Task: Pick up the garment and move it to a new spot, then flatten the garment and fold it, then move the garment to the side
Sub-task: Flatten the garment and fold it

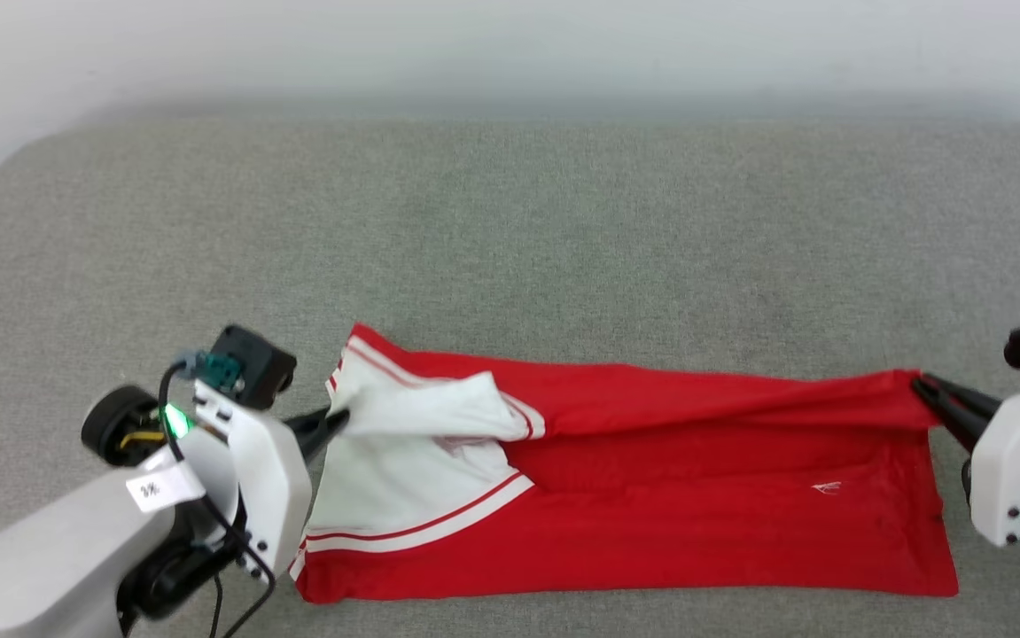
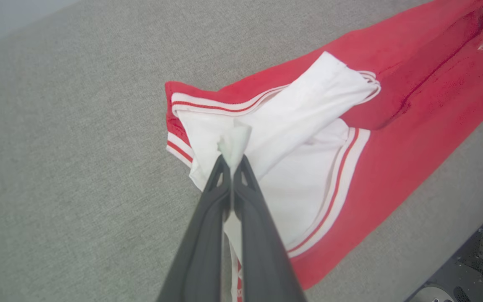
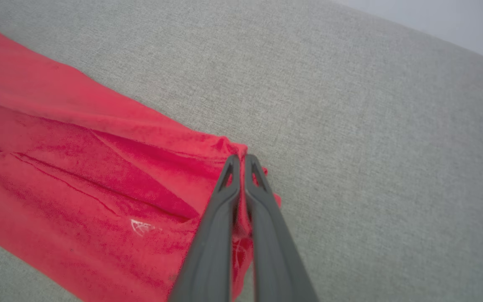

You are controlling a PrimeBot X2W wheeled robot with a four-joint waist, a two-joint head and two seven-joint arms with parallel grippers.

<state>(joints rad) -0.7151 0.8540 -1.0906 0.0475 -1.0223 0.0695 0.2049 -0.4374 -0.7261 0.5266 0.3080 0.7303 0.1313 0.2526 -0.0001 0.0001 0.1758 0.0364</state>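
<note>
The shirt (image 1: 696,532) is red with white sleeve ends, thin red-and-white stripe trim and a tiny white mark near the hem. It lies stretched sideways in a long band near the front edge of the grey surface (image 1: 510,221), sleeves left, hem right, a long crease running along it

Head view looks steeply down on the whole garment (image 1: 696,532); each wrist view sits close over one end.

white mark (image 1: 827,487) on garment (image 1: 696,532): illegibly small
</note>
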